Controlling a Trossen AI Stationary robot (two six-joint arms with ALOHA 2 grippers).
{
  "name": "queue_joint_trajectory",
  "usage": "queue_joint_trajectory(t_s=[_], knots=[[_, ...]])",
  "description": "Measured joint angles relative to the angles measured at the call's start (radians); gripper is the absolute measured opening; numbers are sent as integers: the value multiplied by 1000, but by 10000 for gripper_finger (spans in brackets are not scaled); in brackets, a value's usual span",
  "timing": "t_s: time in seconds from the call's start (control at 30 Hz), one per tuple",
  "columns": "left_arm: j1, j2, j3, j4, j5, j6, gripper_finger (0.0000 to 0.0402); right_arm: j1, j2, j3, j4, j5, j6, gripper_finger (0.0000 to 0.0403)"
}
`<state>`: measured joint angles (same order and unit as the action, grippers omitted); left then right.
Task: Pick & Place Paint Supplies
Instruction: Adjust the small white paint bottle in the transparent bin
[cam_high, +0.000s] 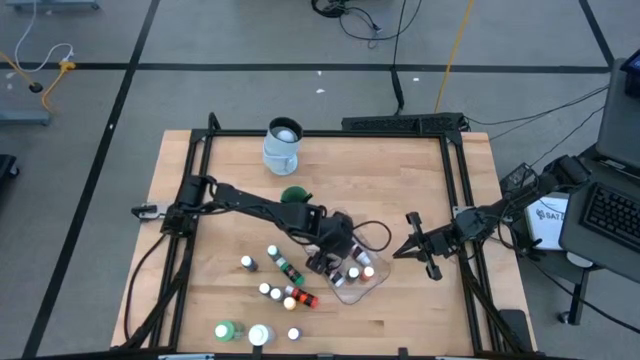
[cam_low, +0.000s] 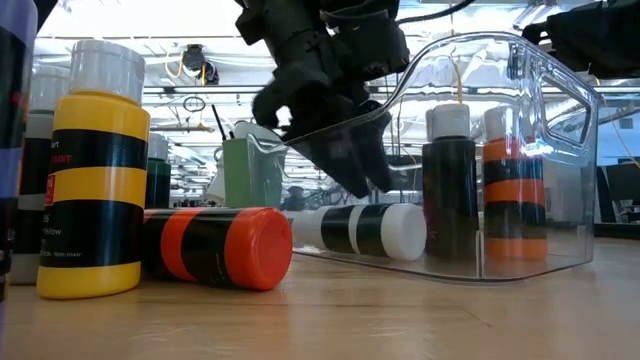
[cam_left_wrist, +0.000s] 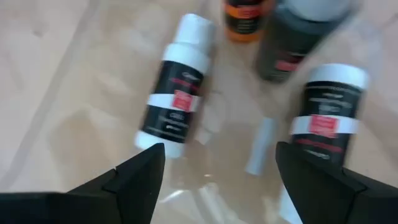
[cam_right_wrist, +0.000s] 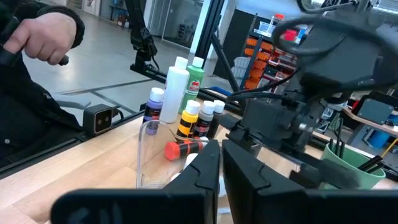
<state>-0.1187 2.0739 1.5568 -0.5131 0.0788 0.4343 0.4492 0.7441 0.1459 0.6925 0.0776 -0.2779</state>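
My left gripper (cam_high: 333, 262) (cam_left_wrist: 219, 160) hangs open over the clear tub (cam_high: 378, 285) (cam_low: 520, 150), fingers pointing down into it and holding nothing. Under it, a black white-capped paint bottle (cam_left_wrist: 177, 93) (cam_low: 365, 230) lies on its side on the tub floor. Other bottles (cam_left_wrist: 326, 112) (cam_low: 450, 190) stand upright in the tub. Several small bottles (cam_high: 272, 255) stand on the wood left of the tub, and an orange one (cam_low: 215, 247) lies on its side. The green bottle (cam_high: 227, 330) and white jar (cam_high: 260, 335) stand near the table's near edge. My right gripper (cam_high: 405, 250) (cam_right_wrist: 222, 165) waits shut, right of the tub.
The pale jug (cam_high: 283, 145) stands near the far edge. A green cup (cam_high: 295, 195) (cam_low: 240, 170) holding brushes stands behind the left arm. A yellow bottle (cam_low: 95, 190) stands close to the low camera. A person's hand (cam_right_wrist: 43, 34) shows beyond the table.
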Motion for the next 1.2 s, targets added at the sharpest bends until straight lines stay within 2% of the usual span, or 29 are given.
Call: queue_joint_trajectory(t_s=[0.1,0.63,0.9,1.03,1.2], knots=[[0,0,0,47,-35,45,310,0,0,0,0,0,-4,13],[56,79,1,128,-27,124,310,-1,0,0,-2,0,-23,12],[57,100,0,112,-6,127,308,-1,2,1,-6,0,-33,11],[56,110,1,89,6,129,284,-1,2,1,-6,0,-33,13],[55,110,2,83,6,123,211,-1,2,1,-4,0,-34,10]])
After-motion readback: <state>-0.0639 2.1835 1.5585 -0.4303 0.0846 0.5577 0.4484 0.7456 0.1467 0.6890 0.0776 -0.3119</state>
